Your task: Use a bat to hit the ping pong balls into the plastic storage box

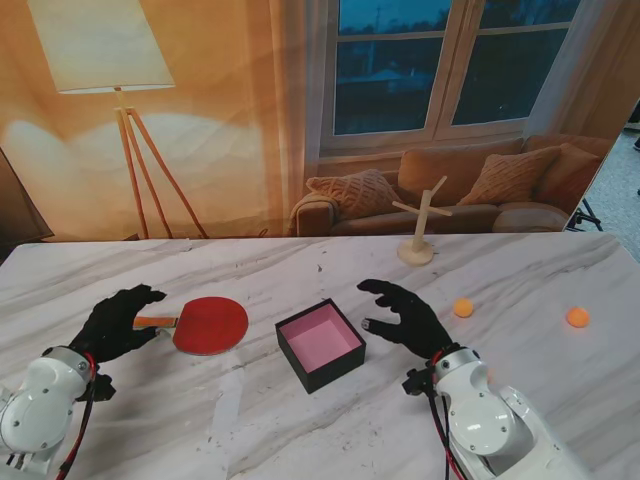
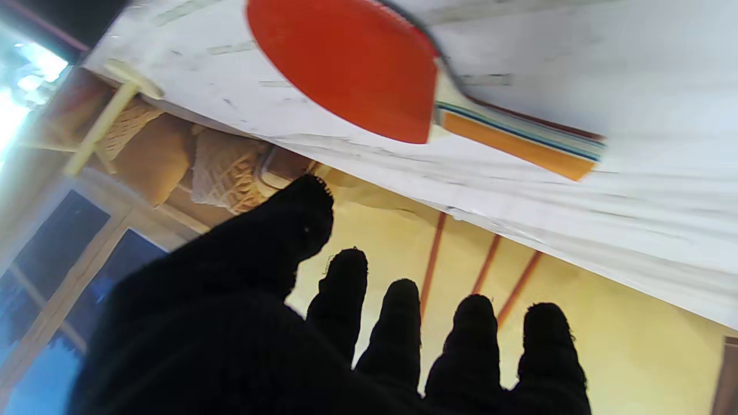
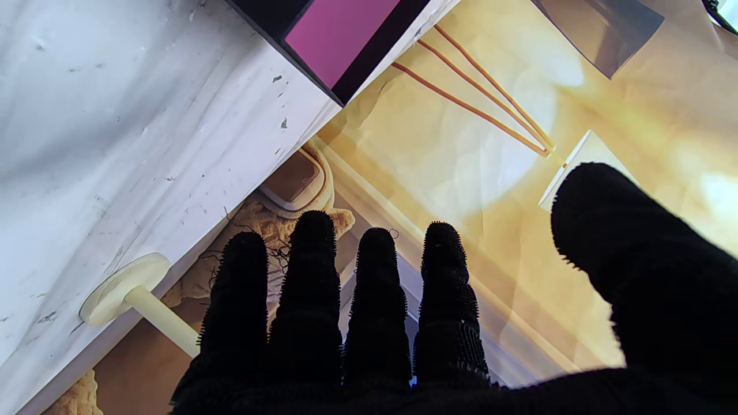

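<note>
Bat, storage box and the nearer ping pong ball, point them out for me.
bat (image 1: 212, 324): stand view, on the red blade.
storage box (image 1: 322, 369): stand view, on the black front wall.
nearer ping pong ball (image 1: 463, 307): stand view, on the ball's middle, just right of the right hand (image 1: 402, 314).

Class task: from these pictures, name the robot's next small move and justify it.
Probably lower the left robot hand and close it on the bat handle: its fingers are spread over the handle, holding nothing, and both balls lie outside the box.
</note>
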